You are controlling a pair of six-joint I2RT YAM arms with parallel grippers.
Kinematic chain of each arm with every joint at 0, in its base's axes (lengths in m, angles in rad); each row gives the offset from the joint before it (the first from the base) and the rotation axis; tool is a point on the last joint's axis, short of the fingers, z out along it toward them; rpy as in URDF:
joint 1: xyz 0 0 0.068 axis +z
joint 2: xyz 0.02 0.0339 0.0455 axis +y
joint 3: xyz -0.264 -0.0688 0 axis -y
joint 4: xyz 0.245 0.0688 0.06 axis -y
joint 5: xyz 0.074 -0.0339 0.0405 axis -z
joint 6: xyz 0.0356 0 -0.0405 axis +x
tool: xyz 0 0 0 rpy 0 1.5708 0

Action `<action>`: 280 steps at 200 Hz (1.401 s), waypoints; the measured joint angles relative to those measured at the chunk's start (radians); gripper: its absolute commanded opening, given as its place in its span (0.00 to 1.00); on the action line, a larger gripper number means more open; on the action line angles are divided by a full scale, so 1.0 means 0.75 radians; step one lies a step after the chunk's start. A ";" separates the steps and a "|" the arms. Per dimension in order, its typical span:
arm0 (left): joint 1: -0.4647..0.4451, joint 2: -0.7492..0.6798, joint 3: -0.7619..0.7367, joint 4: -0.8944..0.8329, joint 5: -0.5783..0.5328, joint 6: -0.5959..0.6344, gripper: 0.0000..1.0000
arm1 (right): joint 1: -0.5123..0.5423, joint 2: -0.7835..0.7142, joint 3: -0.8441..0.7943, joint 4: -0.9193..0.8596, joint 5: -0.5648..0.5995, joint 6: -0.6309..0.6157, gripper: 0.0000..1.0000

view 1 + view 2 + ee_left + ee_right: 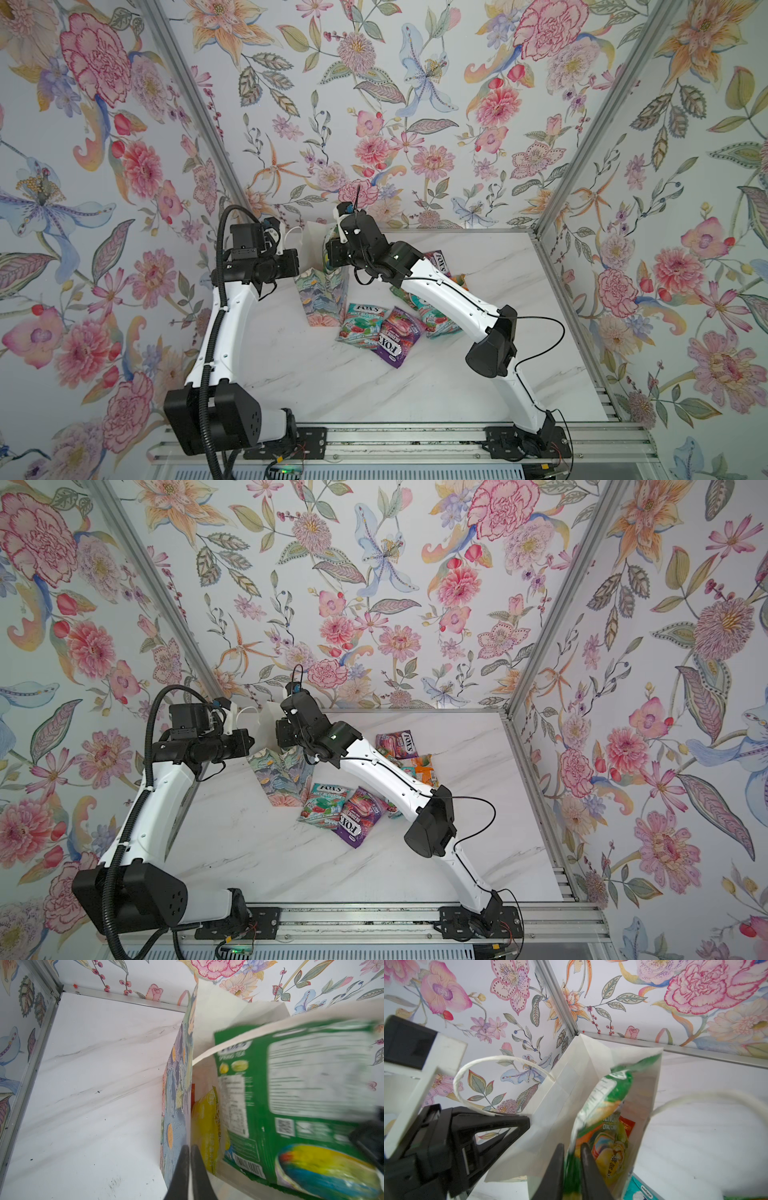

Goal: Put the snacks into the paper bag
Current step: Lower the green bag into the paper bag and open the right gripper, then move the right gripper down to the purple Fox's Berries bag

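My left hand [190,1148] is closed to a pinch on the top edge of the paper bag [176,1084], one finger against the white lining and one against the painted outside. It holds the mouth open and the bag upright near the back corner of the worktop [374,395]. My right hand [572,1146] hangs over that mouth with its jaws narrow and the top of the green packet [608,1093] between them. The packet is blurred and most of it is below the rim, so I cannot tell whether I grip it or merely flank it. Deeper in the bag lie a yellow packet [204,1126] and a red pouch [628,1126].

The rest of the snacks wait on the worktop just beside the bag's foot: a teal packet [361,322] with a purple packet [401,338] overlapping its corner, and more partly hidden beneath my right arm.

I judge these packets light and soft. Their glossy film will slide between my fingers, and the loose sweets inside will shift the weight. The flat sealed edge is the place to take one, so it hangs straight and goes in narrow end first. Where they overlap, I would lift the upper one first. The bag is thin paper, tall and light, easy to tip or crumple; the rim is the best hold, and the limp cord handle [500,1059] gives no control
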 measured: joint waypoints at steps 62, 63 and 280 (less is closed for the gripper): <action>0.000 0.000 0.000 0.003 -0.004 0.014 0.02 | -0.047 -0.093 -0.026 0.047 -0.006 0.008 0.46; 0.000 0.000 0.000 0.003 -0.004 0.014 0.02 | -0.047 -0.093 -0.026 0.047 -0.006 0.008 0.46; 0.000 0.025 0.017 0.010 0.001 0.009 0.02 | -0.315 -1.260 -2.354 0.607 -0.289 0.421 0.54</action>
